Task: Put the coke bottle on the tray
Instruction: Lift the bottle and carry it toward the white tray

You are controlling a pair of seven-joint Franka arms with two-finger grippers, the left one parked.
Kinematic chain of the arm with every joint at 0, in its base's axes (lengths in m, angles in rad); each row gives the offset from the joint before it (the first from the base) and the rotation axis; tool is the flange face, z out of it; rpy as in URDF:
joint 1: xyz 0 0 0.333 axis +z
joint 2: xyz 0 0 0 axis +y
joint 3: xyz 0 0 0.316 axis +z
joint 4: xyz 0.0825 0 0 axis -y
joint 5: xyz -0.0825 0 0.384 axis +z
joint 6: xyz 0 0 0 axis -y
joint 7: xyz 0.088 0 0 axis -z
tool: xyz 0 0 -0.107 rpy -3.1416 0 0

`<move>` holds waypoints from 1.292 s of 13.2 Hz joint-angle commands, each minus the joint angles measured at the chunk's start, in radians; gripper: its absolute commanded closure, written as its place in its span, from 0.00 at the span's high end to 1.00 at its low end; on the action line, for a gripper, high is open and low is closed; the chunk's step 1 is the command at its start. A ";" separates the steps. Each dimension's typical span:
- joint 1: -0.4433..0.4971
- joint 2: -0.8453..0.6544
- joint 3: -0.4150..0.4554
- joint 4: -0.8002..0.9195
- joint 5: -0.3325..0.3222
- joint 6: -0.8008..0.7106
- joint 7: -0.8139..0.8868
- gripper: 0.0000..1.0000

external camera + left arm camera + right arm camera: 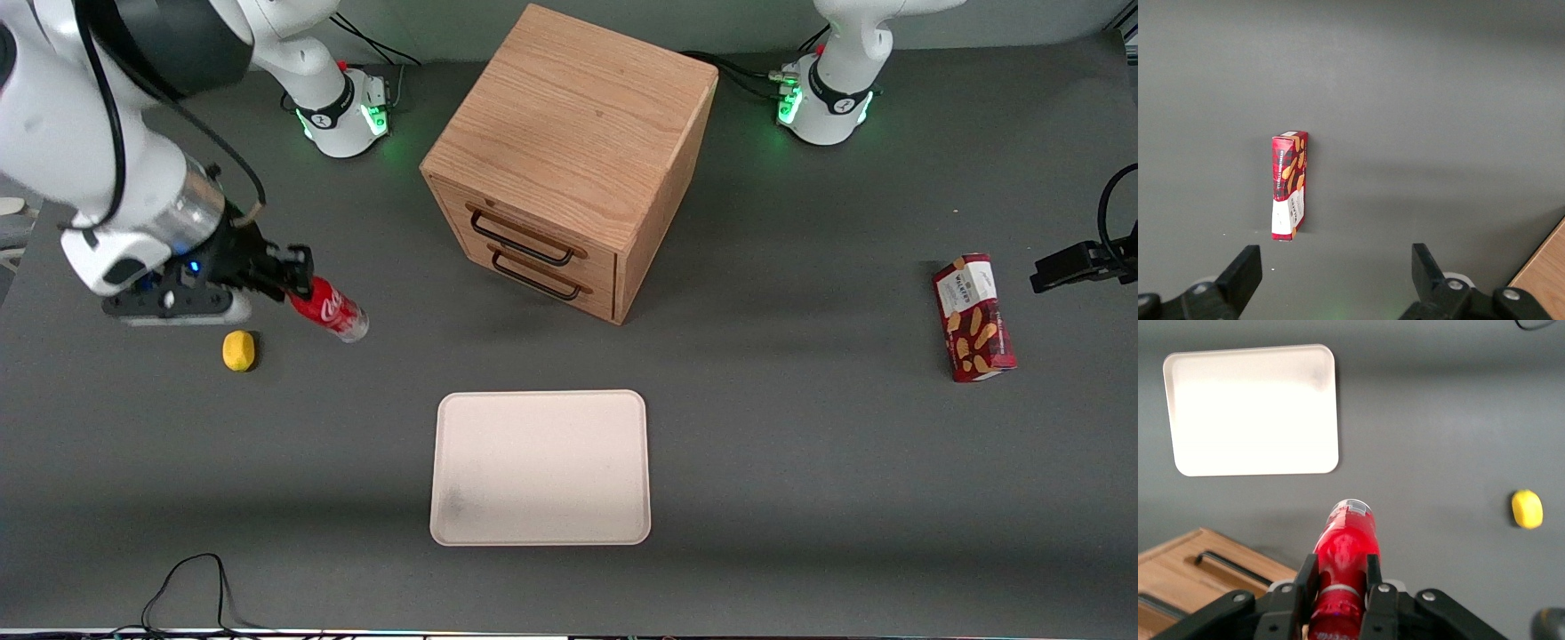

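Jaws clamping the neck of the small slim red coke bottle (329,310): right gripper (294,271), left of frame, is carrying it tilted, base-outward, for the flat cream rectangular tray (540,467) at lower centre.

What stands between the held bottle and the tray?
Nothing visible. The end effector holds the bottle above the table; bare table lies between it and the tray. The lemon sits aside.

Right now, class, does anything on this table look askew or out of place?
Only the slim red coke bottle: it hangs tilted in the gripper, off the table, near the yellow lemon. The cream rectangular tray holds nothing.
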 commanded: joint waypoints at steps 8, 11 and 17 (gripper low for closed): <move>-0.020 0.536 0.019 0.677 0.025 0.011 0.018 0.00; -0.017 0.565 0.025 0.674 0.025 0.084 0.020 0.00; -0.020 0.631 0.064 0.653 0.025 0.131 0.013 0.00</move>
